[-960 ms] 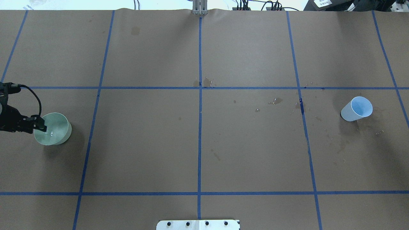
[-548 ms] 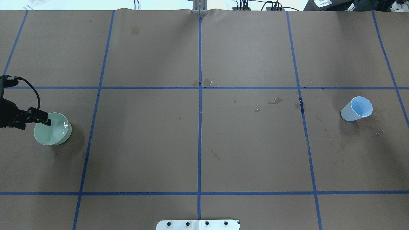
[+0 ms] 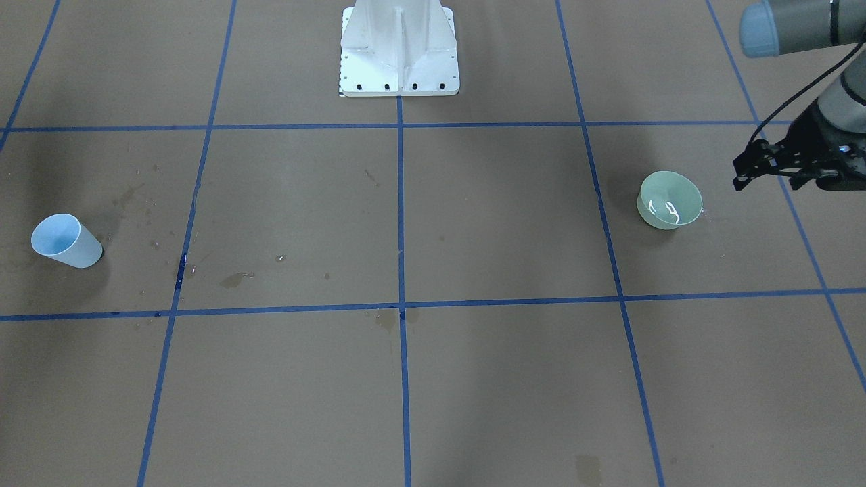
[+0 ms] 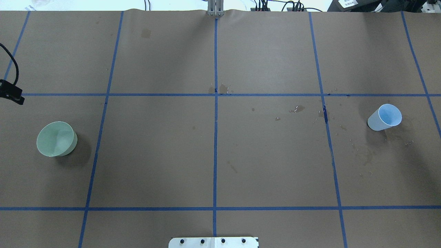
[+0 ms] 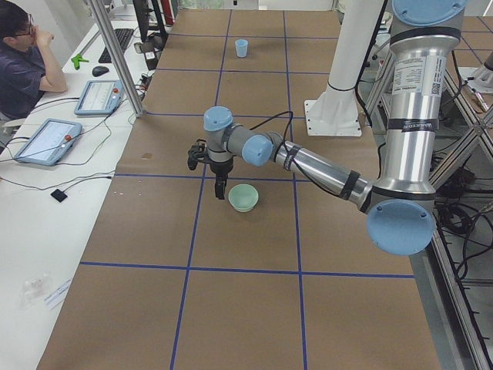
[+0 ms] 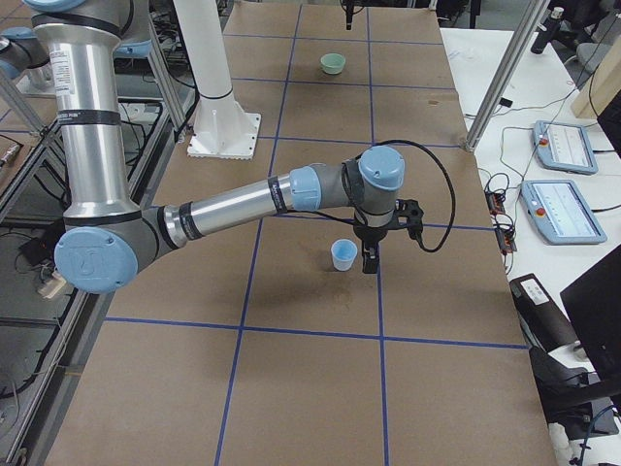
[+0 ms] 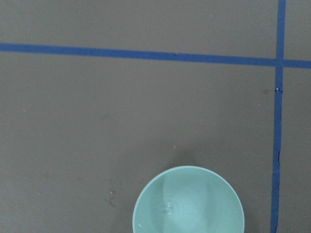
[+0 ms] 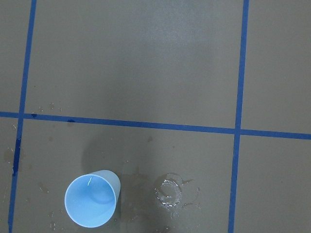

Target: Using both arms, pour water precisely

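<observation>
A pale green bowl stands upright at the table's left and holds water that glints inside. My left gripper hovers off the bowl's outer side, apart from it, open and holding nothing. A light-blue cup stands upright at the right, with a small pool of water on the paper beside it. My right gripper shows only in the exterior right view, high above the table. It is open.
Blue tape lines grid the brown paper. Dark stains dot the middle and the right. The white pedestal stands at the robot's edge. A person sits beyond the far side with tablets.
The left gripper has let go of the bowl's rim and moved away, toward the overhead view's upper left edge. The bowl stays in place; the cup has not moved.
</observation>
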You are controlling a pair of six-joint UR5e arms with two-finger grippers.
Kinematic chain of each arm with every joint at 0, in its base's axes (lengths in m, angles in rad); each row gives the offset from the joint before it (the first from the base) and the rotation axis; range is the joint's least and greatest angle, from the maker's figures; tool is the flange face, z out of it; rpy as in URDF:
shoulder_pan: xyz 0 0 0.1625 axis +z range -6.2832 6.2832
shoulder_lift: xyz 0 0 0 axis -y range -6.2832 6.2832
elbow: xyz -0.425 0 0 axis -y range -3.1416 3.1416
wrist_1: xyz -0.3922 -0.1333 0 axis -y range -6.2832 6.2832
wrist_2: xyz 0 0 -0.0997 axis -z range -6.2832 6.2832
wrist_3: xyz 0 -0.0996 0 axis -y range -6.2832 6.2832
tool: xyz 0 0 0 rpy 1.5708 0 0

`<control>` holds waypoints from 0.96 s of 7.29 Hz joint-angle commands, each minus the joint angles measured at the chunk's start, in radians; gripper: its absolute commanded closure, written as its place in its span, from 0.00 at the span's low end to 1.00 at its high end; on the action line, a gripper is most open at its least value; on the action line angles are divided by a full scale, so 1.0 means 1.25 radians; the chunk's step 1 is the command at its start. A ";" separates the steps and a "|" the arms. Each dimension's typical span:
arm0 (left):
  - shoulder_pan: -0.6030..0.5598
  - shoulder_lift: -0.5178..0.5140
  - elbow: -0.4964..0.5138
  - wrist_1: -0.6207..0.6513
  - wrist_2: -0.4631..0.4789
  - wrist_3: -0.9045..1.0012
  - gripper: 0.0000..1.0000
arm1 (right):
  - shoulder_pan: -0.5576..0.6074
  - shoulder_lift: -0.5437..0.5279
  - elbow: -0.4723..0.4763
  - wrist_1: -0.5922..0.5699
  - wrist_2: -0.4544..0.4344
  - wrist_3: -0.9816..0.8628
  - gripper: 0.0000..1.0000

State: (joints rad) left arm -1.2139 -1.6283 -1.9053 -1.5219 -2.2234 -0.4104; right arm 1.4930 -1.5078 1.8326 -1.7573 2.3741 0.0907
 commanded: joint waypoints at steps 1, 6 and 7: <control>-0.174 -0.024 0.132 0.048 -0.010 0.281 0.00 | 0.030 -0.028 -0.002 -0.001 0.018 -0.047 0.01; -0.283 -0.029 0.340 -0.087 -0.067 0.406 0.00 | 0.057 -0.108 -0.008 0.009 0.021 -0.059 0.01; -0.283 -0.028 0.318 -0.082 -0.066 0.395 0.00 | 0.057 -0.107 -0.023 0.011 0.020 -0.063 0.01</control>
State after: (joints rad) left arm -1.5662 -1.6640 -1.4895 -1.6226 -2.3003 0.0964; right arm 1.5638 -1.6364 1.8197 -1.7453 2.4008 0.0167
